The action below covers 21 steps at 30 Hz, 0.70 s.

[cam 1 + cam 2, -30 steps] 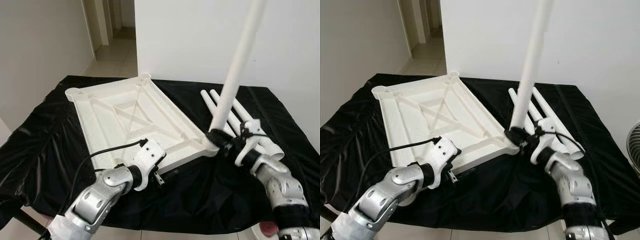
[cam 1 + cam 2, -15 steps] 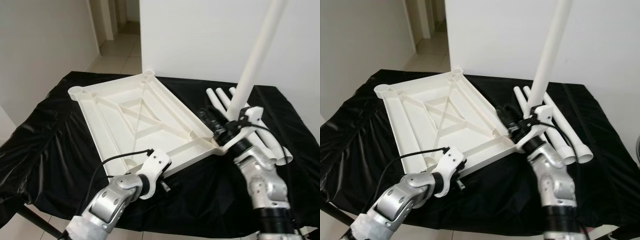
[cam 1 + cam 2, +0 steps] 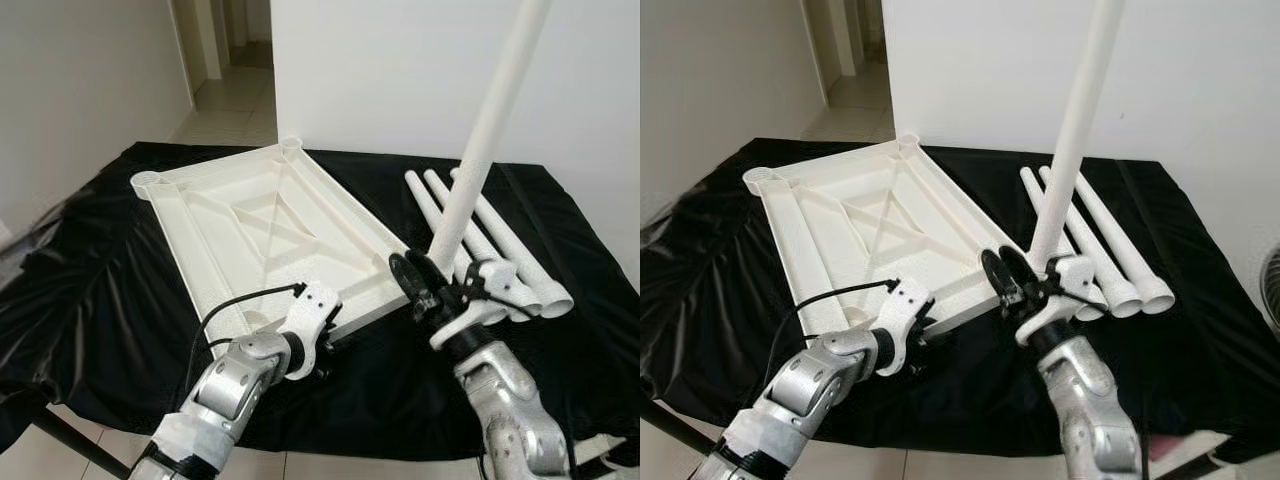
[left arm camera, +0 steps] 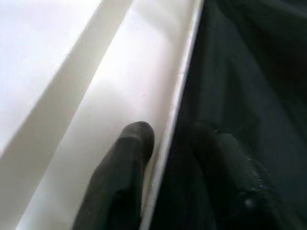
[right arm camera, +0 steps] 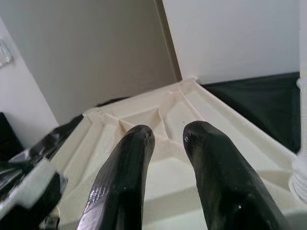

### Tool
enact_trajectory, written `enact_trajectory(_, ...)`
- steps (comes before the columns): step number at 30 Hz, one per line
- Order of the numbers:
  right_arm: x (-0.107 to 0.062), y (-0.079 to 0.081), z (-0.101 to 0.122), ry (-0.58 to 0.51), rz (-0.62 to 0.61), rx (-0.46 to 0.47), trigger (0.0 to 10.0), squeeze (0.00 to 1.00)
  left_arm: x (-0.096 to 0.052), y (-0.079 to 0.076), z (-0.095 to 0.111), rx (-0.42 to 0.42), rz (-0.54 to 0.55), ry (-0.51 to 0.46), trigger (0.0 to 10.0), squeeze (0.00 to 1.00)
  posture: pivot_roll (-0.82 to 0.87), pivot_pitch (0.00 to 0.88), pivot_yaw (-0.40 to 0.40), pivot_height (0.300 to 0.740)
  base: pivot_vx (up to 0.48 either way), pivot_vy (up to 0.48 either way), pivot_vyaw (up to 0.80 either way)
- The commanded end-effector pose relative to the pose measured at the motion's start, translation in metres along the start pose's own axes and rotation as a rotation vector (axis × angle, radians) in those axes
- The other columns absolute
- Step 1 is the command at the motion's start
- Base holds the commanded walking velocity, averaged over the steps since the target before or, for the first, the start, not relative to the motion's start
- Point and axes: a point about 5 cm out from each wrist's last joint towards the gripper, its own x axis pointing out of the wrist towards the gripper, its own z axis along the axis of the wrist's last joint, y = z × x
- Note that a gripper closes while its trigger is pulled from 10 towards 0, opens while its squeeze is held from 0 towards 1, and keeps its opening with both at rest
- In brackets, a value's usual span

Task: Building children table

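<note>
Upturned white plastic ribbed tabletop (image 3: 262, 228) lying on a black cloth-covered table (image 3: 90, 290), one long white tubular leg (image 3: 478, 150) upright at its near right corner.
The left gripper (image 4: 160, 143) pinches the tabletop's near rim, one finger on each side. The right gripper (image 5: 169, 136), fingers slightly apart and holding nothing, hovers beside the standing leg; three spare white leg tubes (image 3: 500, 250) lie to the right.

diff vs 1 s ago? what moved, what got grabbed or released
The right gripper let go of the upright leg and swung off it toward the tabletop's middle, fingers now apart and empty. The leg stands on in the near-right corner socket. The left gripper stays clamped on the near rim; three spare legs lie unmoved on the black cloth.
</note>
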Motion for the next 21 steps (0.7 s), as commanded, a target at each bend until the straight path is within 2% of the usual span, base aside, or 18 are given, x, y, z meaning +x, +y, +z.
enact_trajectory(1,-0.002,0.005,0.000,0.002,-0.020,-0.007,10.0,0.00,-0.010,0.042,0.011,0.026,0.491,-0.049,0.0,0.00,-0.07,0.053,0.055,0.740,0.000,0.000,0.00)
enact_trajectory(5,-0.002,0.005,0.000,0.002,-0.027,-0.008,10.0,0.00,-0.009,0.043,0.013,0.022,0.506,-0.057,0.0,0.00,-0.07,0.053,0.057,0.740,0.000,0.000,0.00)
enact_trajectory(7,-0.003,0.006,0.001,-0.002,-0.060,-0.017,10.0,0.00,-0.009,0.052,0.022,-0.011,0.599,-0.098,0.0,0.00,-0.08,0.054,0.064,0.740,0.000,0.000,0.00)
enact_trajectory(11,-0.003,0.008,0.000,-0.002,-0.086,-0.019,10.0,0.00,-0.010,0.060,0.029,-0.052,0.681,-0.137,0.0,0.00,-0.09,0.052,0.065,0.740,0.000,0.000,0.00)
enact_trajectory(16,-0.002,0.010,0.000,-0.003,-0.097,-0.022,10.0,0.00,-0.006,0.057,0.032,-0.057,0.649,-0.136,0.0,0.00,-0.08,0.051,0.065,0.740,0.000,0.000,0.00)
enact_trajectory(18,-0.001,0.011,0.000,-0.001,-0.097,-0.024,10.0,0.00,-0.001,0.048,0.033,-0.046,0.580,-0.143,0.0,0.00,-0.08,0.050,0.066,0.740,0.000,0.000,0.00)
enact_trajectory(19,-0.001,0.011,0.000,-0.001,-0.097,-0.024,10.0,0.00,-0.001,0.048,0.033,-0.046,0.580,-0.143,0.0,0.00,-0.08,0.050,0.066,0.740,0.000,0.000,0.00)
enact_trajectory(20,-0.001,0.011,0.000,0.002,-0.096,-0.026,10.0,0.00,0.003,0.041,0.036,-0.055,0.508,-0.165,0.0,0.00,-0.08,0.049,0.065,0.740,0.000,0.000,0.00)
enact_trajectory(21,-0.001,0.012,-0.001,0.005,-0.094,-0.027,10.0,0.00,0.007,0.028,0.040,-0.029,0.394,-0.190,10.0,0.00,-0.07,0.050,0.066,0.740,0.000,0.000,0.00)
